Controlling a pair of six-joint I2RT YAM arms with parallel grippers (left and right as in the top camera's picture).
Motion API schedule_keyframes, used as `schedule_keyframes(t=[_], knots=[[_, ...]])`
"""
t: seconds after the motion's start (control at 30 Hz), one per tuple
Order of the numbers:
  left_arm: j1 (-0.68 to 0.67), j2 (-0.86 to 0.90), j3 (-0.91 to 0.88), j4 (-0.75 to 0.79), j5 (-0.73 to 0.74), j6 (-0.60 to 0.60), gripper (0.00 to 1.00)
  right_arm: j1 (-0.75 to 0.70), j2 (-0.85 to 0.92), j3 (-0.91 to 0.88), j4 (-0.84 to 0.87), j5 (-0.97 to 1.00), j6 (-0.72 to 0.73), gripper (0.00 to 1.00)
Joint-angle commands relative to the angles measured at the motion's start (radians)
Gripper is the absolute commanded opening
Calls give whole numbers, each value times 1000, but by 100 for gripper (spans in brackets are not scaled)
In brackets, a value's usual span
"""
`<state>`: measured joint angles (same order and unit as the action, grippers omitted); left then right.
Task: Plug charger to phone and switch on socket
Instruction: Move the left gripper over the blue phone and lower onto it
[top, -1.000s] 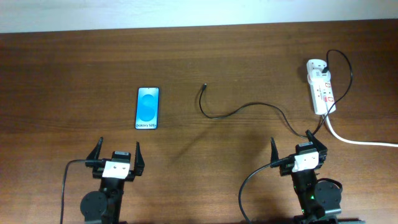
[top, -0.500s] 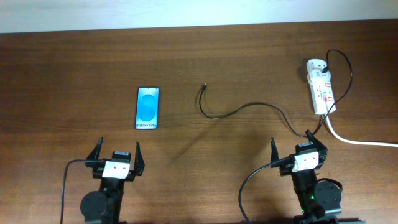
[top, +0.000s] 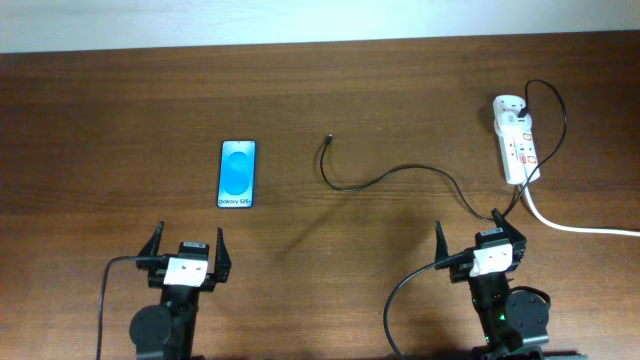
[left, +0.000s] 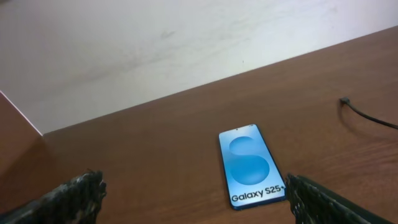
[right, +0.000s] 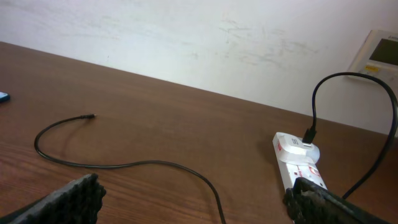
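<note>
the charger (top: 410, 167) lies loose on the table (top: 100, 100), in neither of my pincers. my left pincer (top: 190, 232) hangs near the near edge, on the left half of the tabletop, its two fingers (left: 74, 196) spread wide with only bare wood between them. my right pincer (top: 472, 228) hangs near the near edge on the right half, spread just as wide and holding nothing. straight out from the left pincer, toward the far edge, the phone (top: 237, 174) lies flat with its screen up and lit blue, the end with the black lettering turned toward me; it is apart from my fingertips. further right, near the middle of the table, sits the small black plug (top: 328, 140) at the charger's free end, well apart from the phone. from there the thin black cable curls toward me, runs right in a shallow wave, and passes just beside the outer fingertip of my right pincer; whether it touches i cannot tell. it then loops up to the far end of the socket (top: 517, 140), where it is plugged in. the socket lies lengthwise near the far right corner, red marks on its top; how its switches stand i cannot tell. its thick white cord (top: 570, 226) runs off toward the right edge.
</note>
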<state>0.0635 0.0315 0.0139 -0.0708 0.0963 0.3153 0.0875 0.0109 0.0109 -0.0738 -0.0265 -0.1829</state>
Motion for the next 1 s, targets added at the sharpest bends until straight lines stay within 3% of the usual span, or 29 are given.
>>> schedule_keyframes(t=[0.0, 0.17, 0.3, 0.5, 0.57, 0.73, 0.87, 0.97], knots=[[-4, 15, -4, 2, -8, -28, 99, -5, -7, -5, -4, -10, 7, 98], [-4, 17, 9, 6, -16, -129, 99, -5, -7, -5, -4, -10, 7, 98], [-4, 98, 50, 6, -16, -132, 99, -5, -7, -5, -4, -10, 7, 98], [-4, 486, 293, 5, -14, -132, 99, -5, -7, -5, -4, -10, 7, 98], [-5, 710, 481, -44, -10, -132, 99, -5, -7, -5, -4, -10, 7, 98], [-58, 1220, 1038, -395, -8, -150, 99, -5, -7, -5, -4, -10, 7, 98], [-134, 1643, 1570, -768, -14, -150, 99, -5, -7, -5, -4, -10, 7, 98], [-146, 1849, 1802, -957, 136, -199, 99, -5, -7, -5, -4, -10, 7, 98]])
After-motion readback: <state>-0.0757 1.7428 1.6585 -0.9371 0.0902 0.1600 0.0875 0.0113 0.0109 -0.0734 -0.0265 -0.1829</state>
